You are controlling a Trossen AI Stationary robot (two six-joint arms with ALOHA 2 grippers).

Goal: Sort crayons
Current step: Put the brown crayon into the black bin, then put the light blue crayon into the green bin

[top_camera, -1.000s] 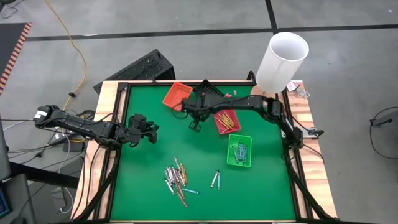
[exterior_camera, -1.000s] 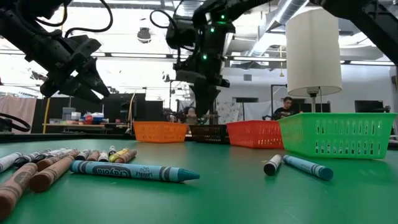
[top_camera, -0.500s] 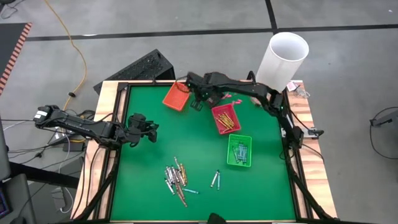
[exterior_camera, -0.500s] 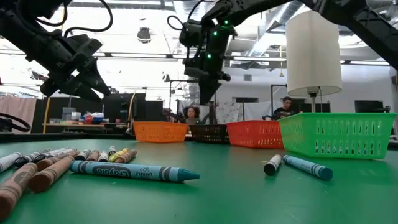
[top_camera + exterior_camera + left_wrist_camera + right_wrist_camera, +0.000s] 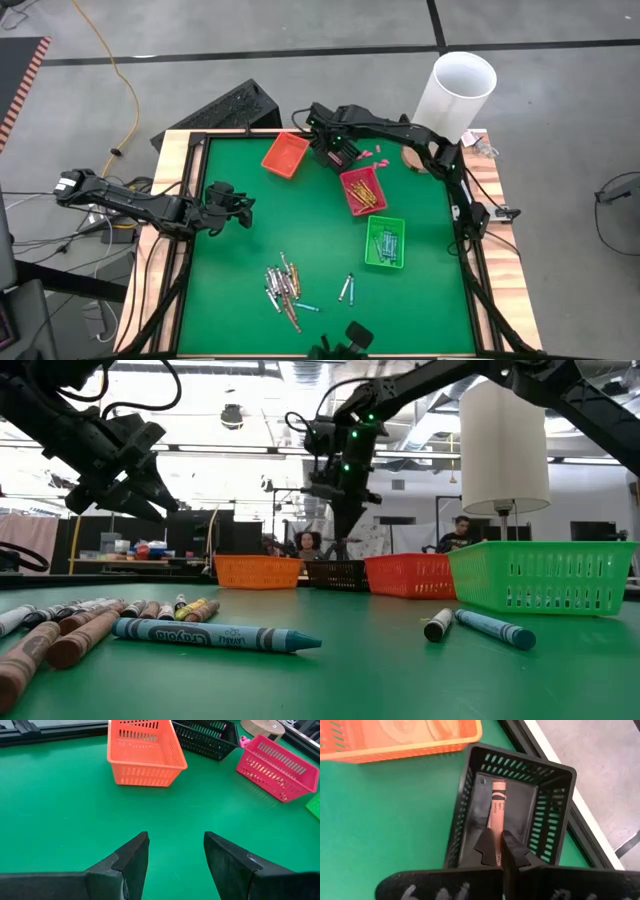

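Since the earlier frame, right claw (image 5: 496, 851) has swung from over the open mat left of the red tray (image 5: 362, 190) to above the black tray (image 5: 520, 815), clamping a brown crayon (image 5: 496, 812). Next move: release. Left claw (image 5: 175, 855) waits open. Other crayons (image 5: 283, 288) lie on the surface (image 5: 240, 270).

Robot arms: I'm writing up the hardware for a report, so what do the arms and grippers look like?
Both arms are dark, slim and jointed. The left gripper has two black wedge-shaped fingers. The right gripper has matching black fingers and pale scrawled markings on its body. Green lights glow on the right arm's wrist in the low view.
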